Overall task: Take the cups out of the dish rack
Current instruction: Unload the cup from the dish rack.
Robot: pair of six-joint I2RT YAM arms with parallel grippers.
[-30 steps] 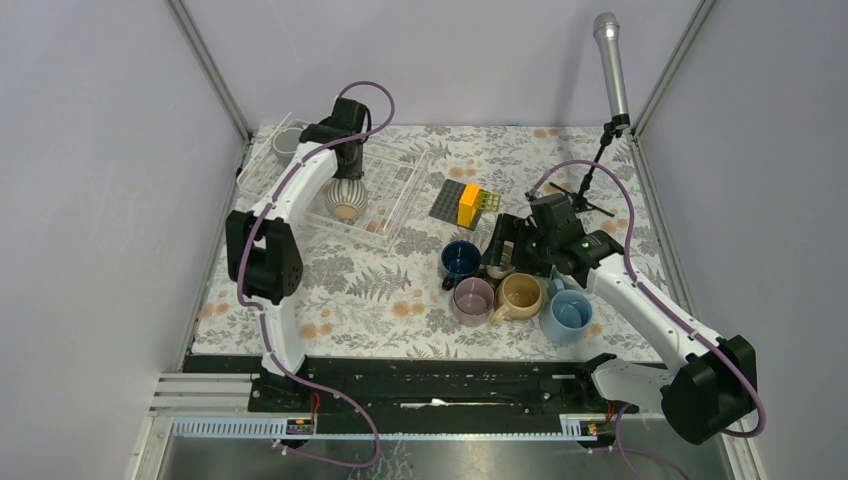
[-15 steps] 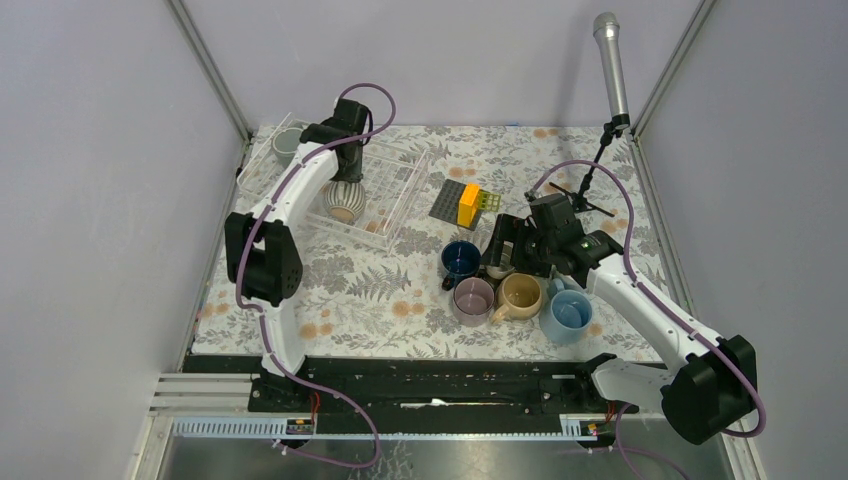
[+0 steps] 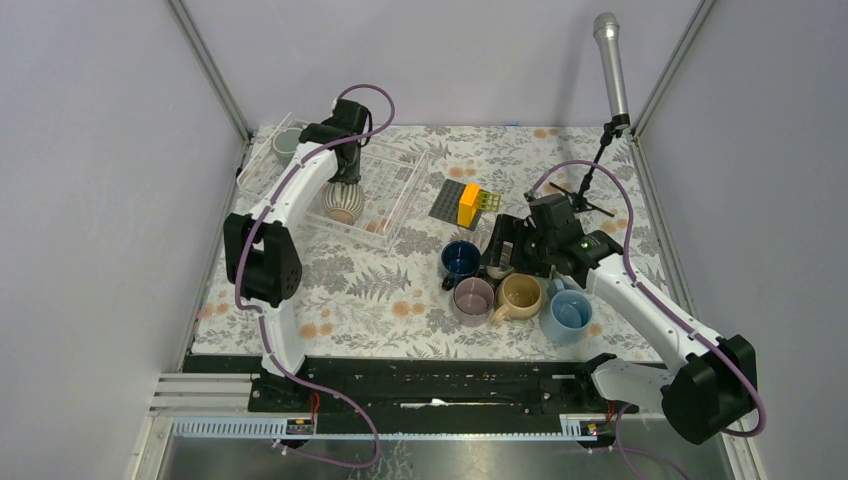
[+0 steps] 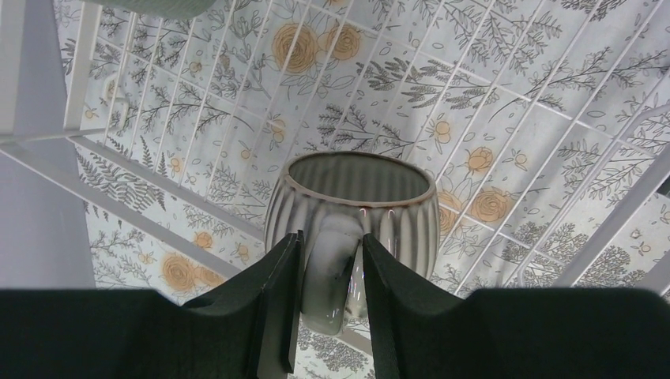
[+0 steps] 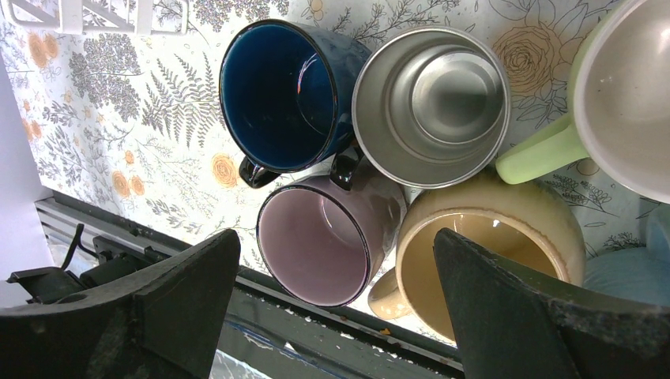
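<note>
In the dish rack [image 3: 400,195] my left gripper [image 3: 345,178] is shut on the handle of a ribbed grey-white cup [image 3: 343,203]. In the left wrist view the gripper [image 4: 332,245] pinches that handle [image 4: 328,272], with the cup [image 4: 355,197] over the rack's bars [image 4: 158,181]. A grey cup [image 3: 287,143] sits in the rack's far left corner. My right gripper [image 5: 336,237] stands open and holds nothing. It hangs over a cluster of cups on the table: navy [image 5: 284,95], steel [image 5: 430,103], mauve [image 5: 324,245], tan [image 5: 490,260], pale green [image 5: 616,87] and light blue [image 3: 567,312].
A dark grey studded plate [image 3: 450,200] with a yellow block [image 3: 468,203] and a green block [image 3: 489,200] lies between the rack and the cup cluster. A microphone on a stand [image 3: 610,70] rises at the back right. Frame posts and walls close in both sides.
The ribbed cup in my left gripper has shifted only slightly; its tan face still shows from above. The right arm has not moved.
</note>
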